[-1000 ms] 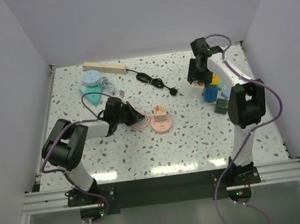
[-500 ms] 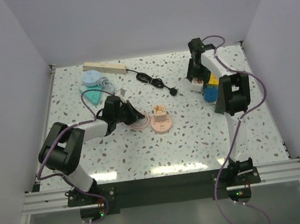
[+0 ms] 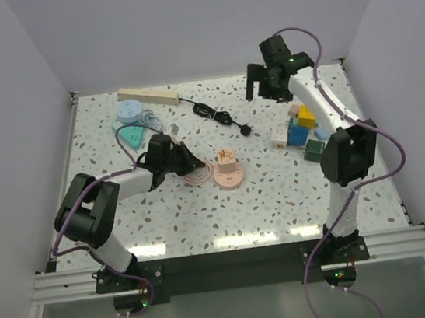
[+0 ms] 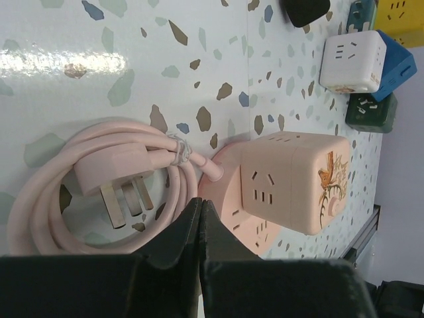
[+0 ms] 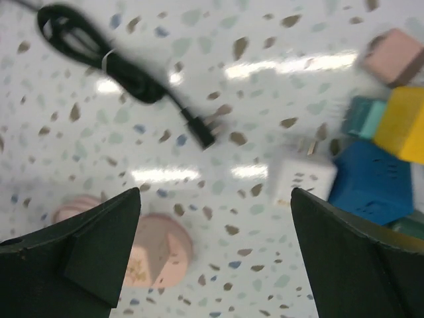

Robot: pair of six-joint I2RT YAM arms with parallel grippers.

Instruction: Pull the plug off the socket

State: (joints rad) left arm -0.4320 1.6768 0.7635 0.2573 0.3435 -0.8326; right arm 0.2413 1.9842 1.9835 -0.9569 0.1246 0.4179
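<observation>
The socket [image 3: 149,97], a round pink one with a pink cube plugged into it, lies near the middle. A long beige power strip lies at the back left. Its thin black cord runs right to a coil [image 3: 210,113] [image 5: 99,59] and ends in a black plug [image 3: 246,129] [image 5: 202,132] lying loose on the table. The strip's outlets are too small to make out. My right gripper [image 3: 261,90] [image 5: 215,245] hangs open and empty in the air at the back right, above the black plug. My left gripper [image 3: 190,166] [image 4: 201,218] is shut on nothing, low over a coiled pink cable [image 4: 40,199] beside the socket [image 3: 228,169] [image 4: 295,179].
Several coloured cube sockets cluster at the right: white [image 3: 278,136] [image 5: 305,175], blue [image 3: 298,133] [image 5: 371,179], yellow [image 3: 305,118], dark green [image 3: 313,149]. A pale blue round item with a cable [image 3: 129,111] lies in front of the strip. A pink plug [image 4: 116,175] lies inside the pink coil.
My right gripper has opened, left the white cube on the table by the other cubes, and risen toward the back left. The left arm has stayed put.
</observation>
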